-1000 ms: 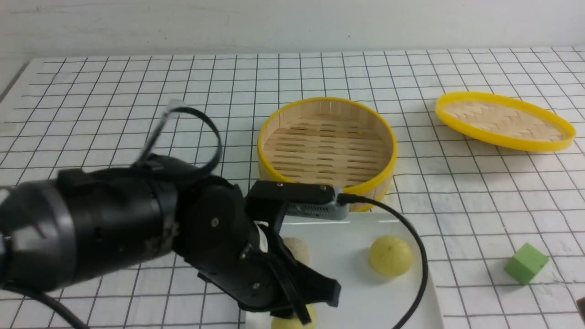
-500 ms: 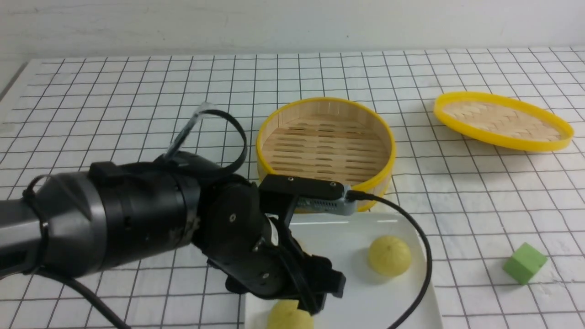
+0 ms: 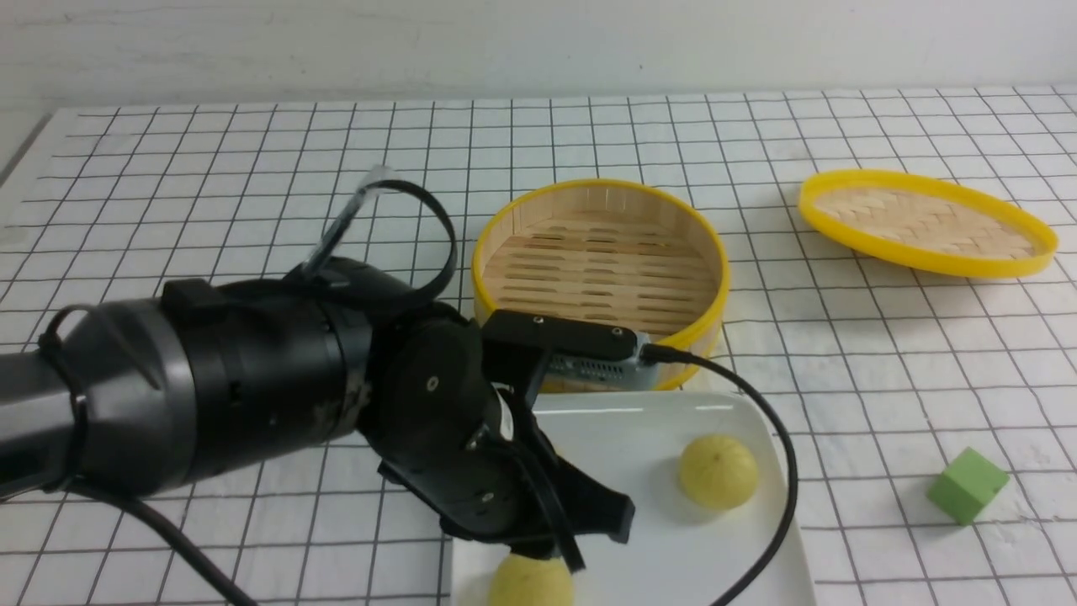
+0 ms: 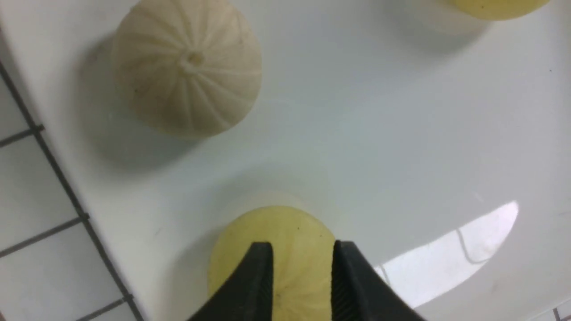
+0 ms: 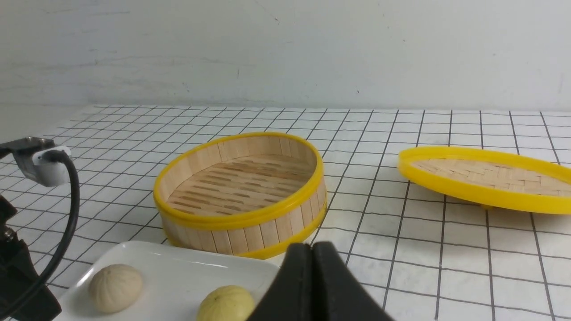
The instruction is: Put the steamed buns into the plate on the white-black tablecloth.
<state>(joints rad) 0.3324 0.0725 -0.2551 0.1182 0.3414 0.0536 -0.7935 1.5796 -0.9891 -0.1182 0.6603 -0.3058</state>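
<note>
The white plate (image 3: 639,421) lies on the white-black tablecloth (image 3: 252,168) at the near middle. In the left wrist view, a beige-white steamed bun (image 4: 187,67) and two pale yellow ones (image 4: 272,232) (image 4: 495,3) rest on the plate (image 4: 379,133). My left gripper (image 4: 302,249) hovers just over the nearest yellow bun (image 3: 530,582), jaws slightly apart, holding nothing. The other yellow bun (image 3: 718,471) sits further right. My arm hides the beige bun in the front view. My right gripper (image 5: 312,249) is shut and empty, raised beside the plate (image 5: 178,267).
An empty round bamboo steamer basket (image 3: 599,278) stands just behind the plate. Its flat yellow-rimmed lid (image 3: 925,223) lies at the far right. A green cube (image 3: 968,485) sits on the cloth right of the plate. The left wrist camera's cable (image 3: 774,471) loops over the plate.
My left gripper has shifted slightly over the near yellow bun, which stays on the plate. The beige bun, partly visible a second ago, is now hidden behind my arm.
</note>
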